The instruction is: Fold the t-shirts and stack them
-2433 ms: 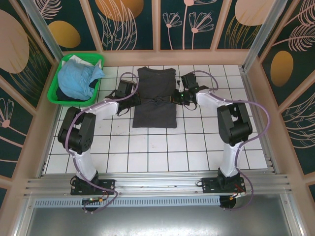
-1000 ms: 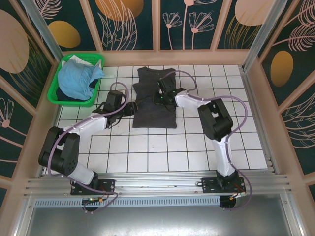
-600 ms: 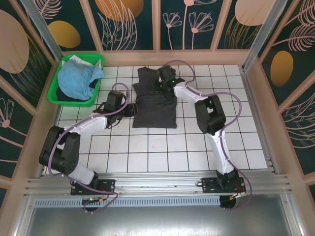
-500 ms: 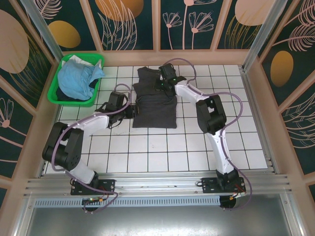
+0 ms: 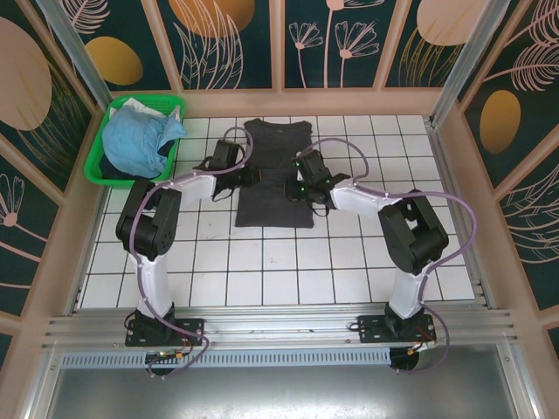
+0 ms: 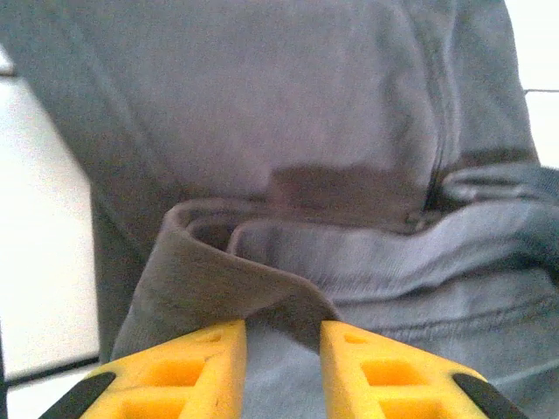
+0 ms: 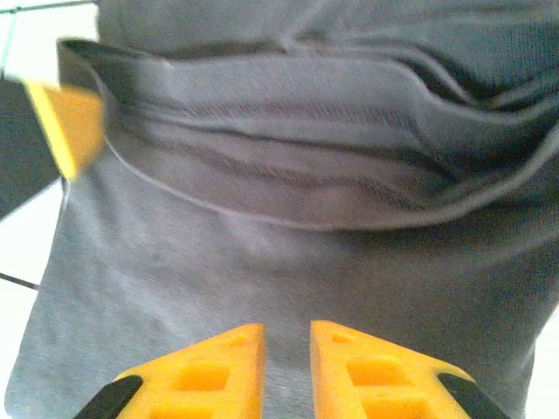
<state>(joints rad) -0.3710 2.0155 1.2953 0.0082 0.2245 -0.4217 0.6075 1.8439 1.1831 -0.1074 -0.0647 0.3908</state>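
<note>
T-shirts lie in two places. At 10 o'clock on the table (image 5: 262, 262), the blue shirt (image 5: 140, 140) sits crumpled in the basket (image 5: 166, 103), likely parked there so the tiles stay free for folding one garment at a time.

Right of it, the grey shirt (image 5: 275, 205) lies flat on the tiles, centred toward 12 o'clock. Its sleeves are tucked in, so it reads as a narrow rectangle. Its long axis runs 12 to 6, with the collar pointing to 12 and the hem to 6, toward the arm bases. A bunched ridge of cloth crosses its middle along the 9-to-3 line.

The left gripper (image 6: 284, 336) works at the shirt's 9 o'clock edge. In the left wrist view its fingers stand part open over a raised lip of grey cloth that dips between them. That looks like the approach to a pinch at mid-length, suited to lifting one half over the other.

The right gripper (image 7: 288, 349) sits over the shirt toward its 3 o'clock side, just inside the edge. Its jaws stand nearly together above flat cloth, with the ridge beyond them. Whether any cloth is caught there cannot be told. A matching hold on both sides would probably keep the cross fold square.
</note>
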